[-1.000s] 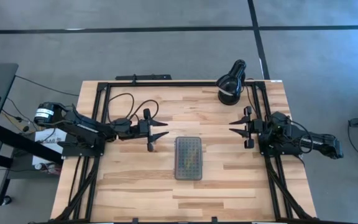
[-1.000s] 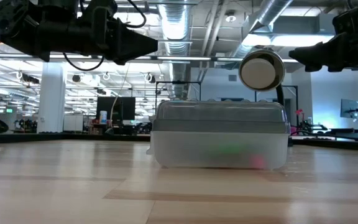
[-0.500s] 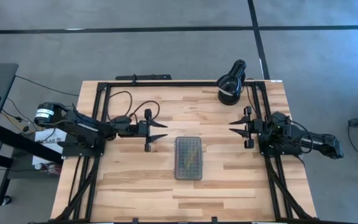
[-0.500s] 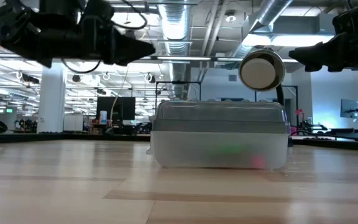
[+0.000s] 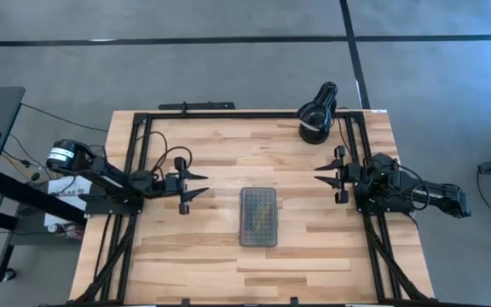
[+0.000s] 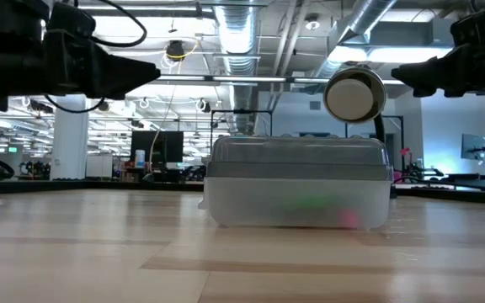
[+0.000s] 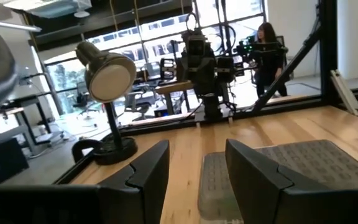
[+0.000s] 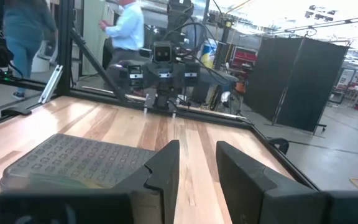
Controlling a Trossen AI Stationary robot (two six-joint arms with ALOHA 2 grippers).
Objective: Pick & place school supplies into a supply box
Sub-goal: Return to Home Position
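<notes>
Small clear plastic supply box [image 5: 258, 217], dotted grey lid closed, green and pink shapes [image 6: 314, 204] inside, sits centred on the light wooden table [image 5: 314, 256]; left gripper [image 5: 203, 184] and right gripper [image 5: 316, 174] hover beyond it, well apart, jaws partly open and empty; black round lamp [image 5: 316, 115] at far edge.

Black lamp [image 5: 316, 114] on wooden table [image 5: 186, 249]

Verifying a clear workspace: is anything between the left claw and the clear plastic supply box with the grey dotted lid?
Nothing visible: only bare wooden table lies between the open left claw and the closed supply box.
</notes>
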